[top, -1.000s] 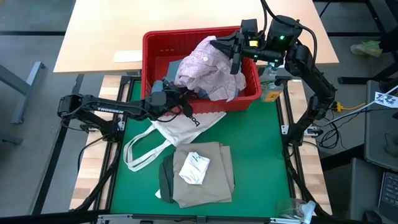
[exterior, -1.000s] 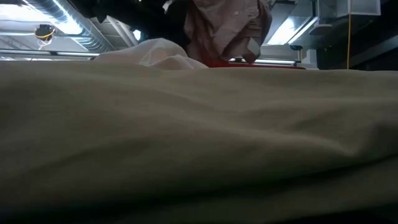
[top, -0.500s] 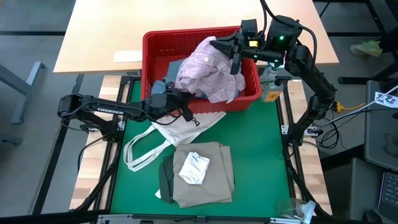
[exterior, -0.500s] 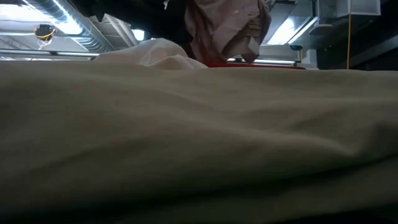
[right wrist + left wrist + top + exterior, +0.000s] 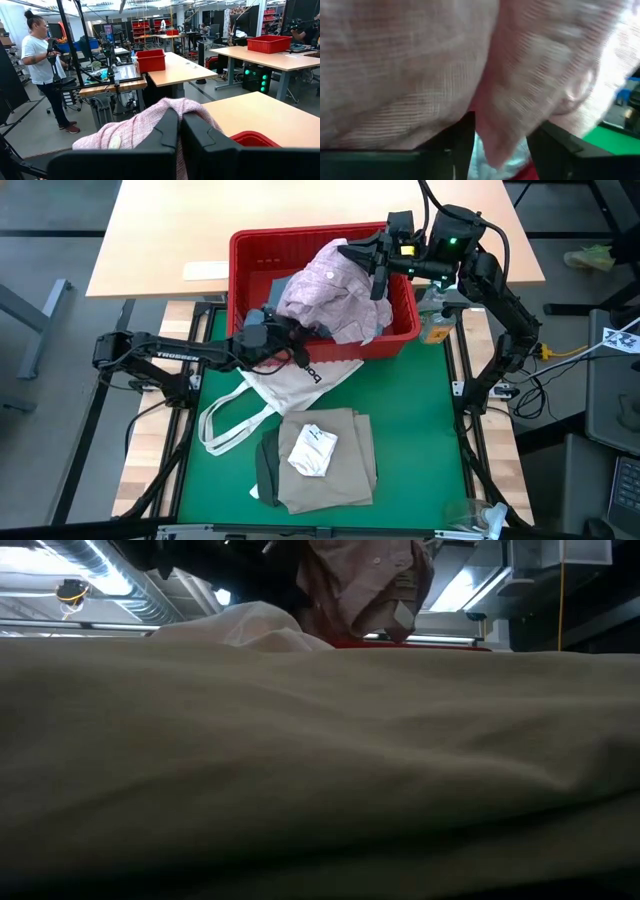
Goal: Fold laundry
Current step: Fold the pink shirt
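Observation:
My right gripper (image 5: 355, 252) is shut on a mottled pink top (image 5: 335, 285), held up above the red basket (image 5: 300, 235); the top's lower part hangs into the basket. My left gripper (image 5: 298, 338) reaches level over the basket's near wall, under the top's lower left part. In the left wrist view its fingers (image 5: 460, 145) stand apart, open, with a fold of the pink top (image 5: 487, 145) hanging between them. Near the table's front lie folded beige trousers (image 5: 340, 475) with white socks (image 5: 312, 450) on them and a dark green top (image 5: 267, 465) at their left edge. My left gripper has a fold of the pink top between its open fingers; I cannot tell whether they touch it. My right gripper pinches a bunched upper part of the pink top (image 5: 150, 117) between its two shut fingers, coming level from the table's right. The top drapes over the fingertips and hangs below them, its lower end in the basket.
A white tote bag (image 5: 285, 390) lies on the green mat (image 5: 420, 420) between the basket and the trousers, its straps toward the left. Blue-grey cloth (image 5: 278, 286) lies in the basket. A person (image 5: 42, 65) stands in the room beyond the table.

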